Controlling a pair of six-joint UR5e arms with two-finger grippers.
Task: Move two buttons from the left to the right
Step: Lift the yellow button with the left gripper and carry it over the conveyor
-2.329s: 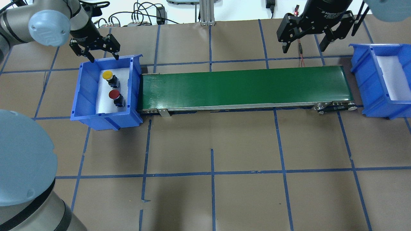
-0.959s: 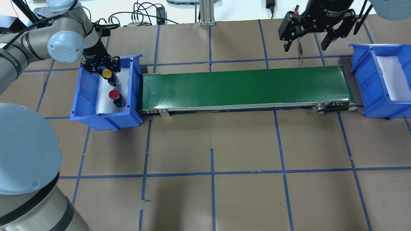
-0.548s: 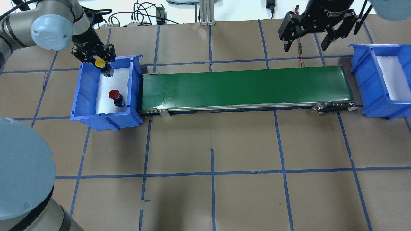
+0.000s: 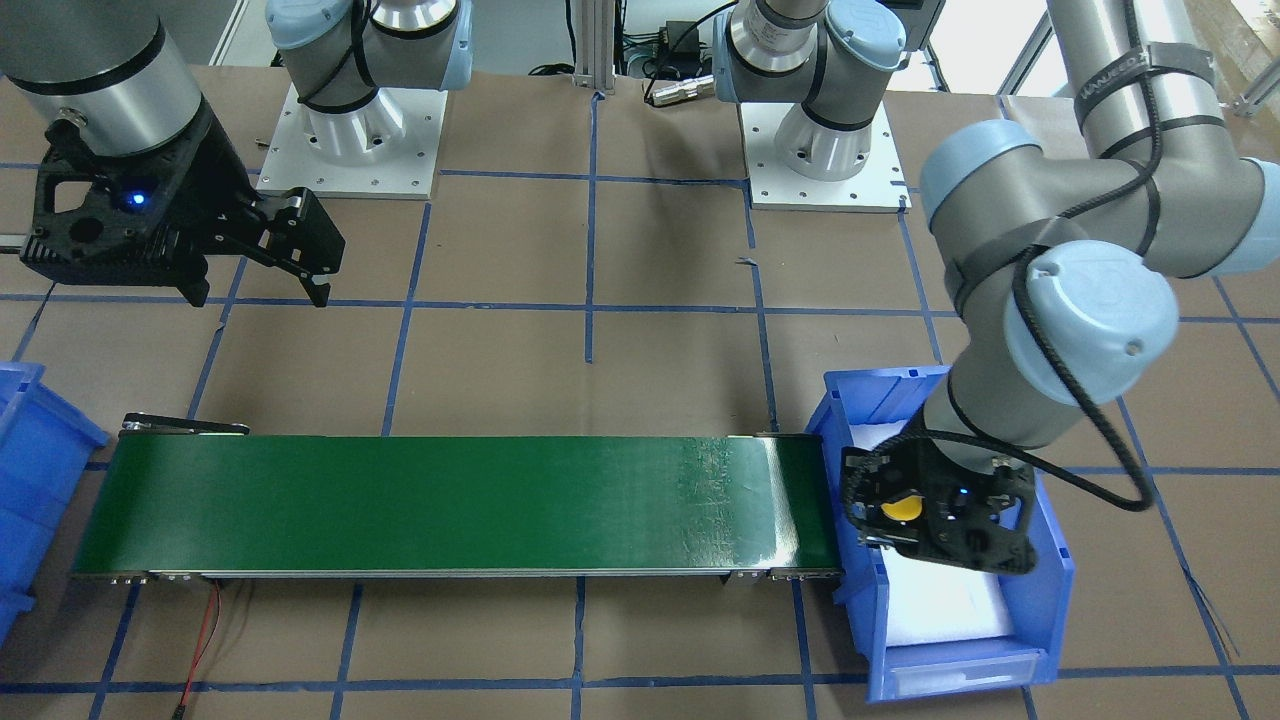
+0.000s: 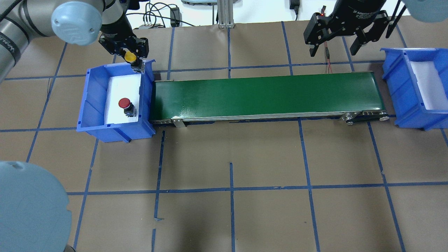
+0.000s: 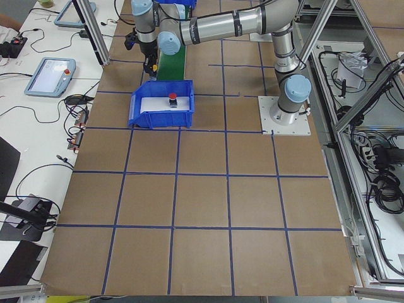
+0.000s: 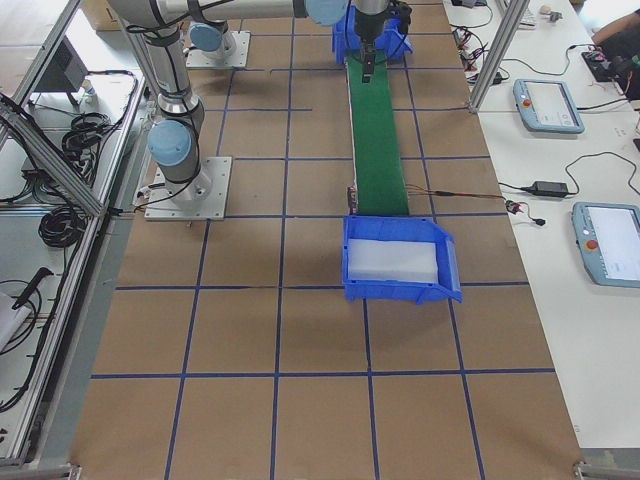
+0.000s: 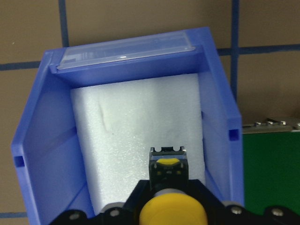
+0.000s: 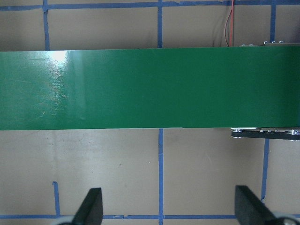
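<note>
The yellow button (image 5: pixel 130 56) is gripped by its body in the clenched left gripper (image 5: pixel 134 62). It is held above the corner of the left bin (image 5: pixel 91 101) that lies farthest from the robot, just beside the left end of the belt (image 5: pixel 266 94). The red button (image 5: pixel 124 103) stands on the white foam in that bin, untouched. The right gripper (image 5: pixel 332 51) is spread wide with nothing in it and hovers by the belt's right half, near the right bin (image 5: pixel 395 87).

The step in hand is judged to be the carry onto the belt. The button should be kept clear of the bin's rim while it is swung sideways. It should be lowered until its base is almost on the green surface before the jaws are released (a drop from height could topple or roll it, the cap being round). It is best set upright near the belt's middle line, and the fingers are then best drawn straight up so that the body is not knocked
</note>
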